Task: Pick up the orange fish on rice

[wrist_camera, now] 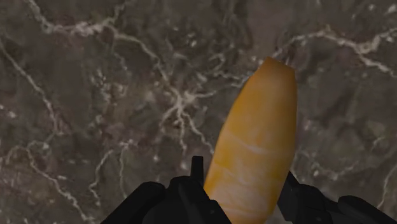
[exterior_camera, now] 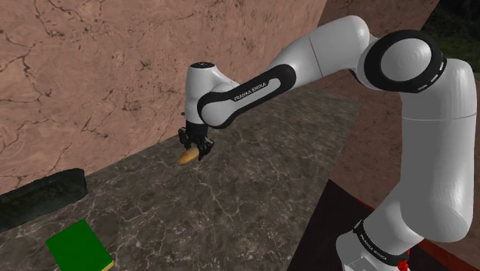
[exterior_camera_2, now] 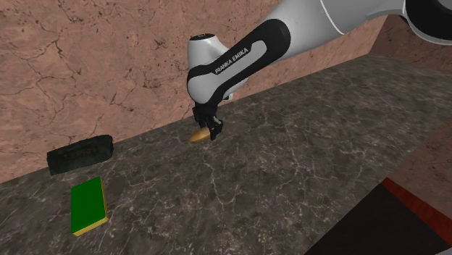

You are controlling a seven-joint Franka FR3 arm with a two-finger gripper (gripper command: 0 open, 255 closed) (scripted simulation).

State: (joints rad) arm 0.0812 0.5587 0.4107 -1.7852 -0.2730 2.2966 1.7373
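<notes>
Book [exterior_camera: 77,245]: green, laid flat on the dark marbled counter [exterior_camera: 231,200], nearest the shoulder camera.
Block [exterior_camera: 46,189]: dark and oblong, set further back at the wall's foot, apart from the book.
Gripper [exterior_camera: 194,152]: held low over the counter, jaws closed on the fish.
Fish [wrist_camera: 254,153]: orange, clasped at one end, the other end jutting past the fingers.
Wall [exterior_camera: 92,69]: brownish, cracked stone, seen behind.

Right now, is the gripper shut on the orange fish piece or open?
Shut on it: in the wrist view the gripper has its black fingers pressed against both flanks of the orange fish piece.
</notes>
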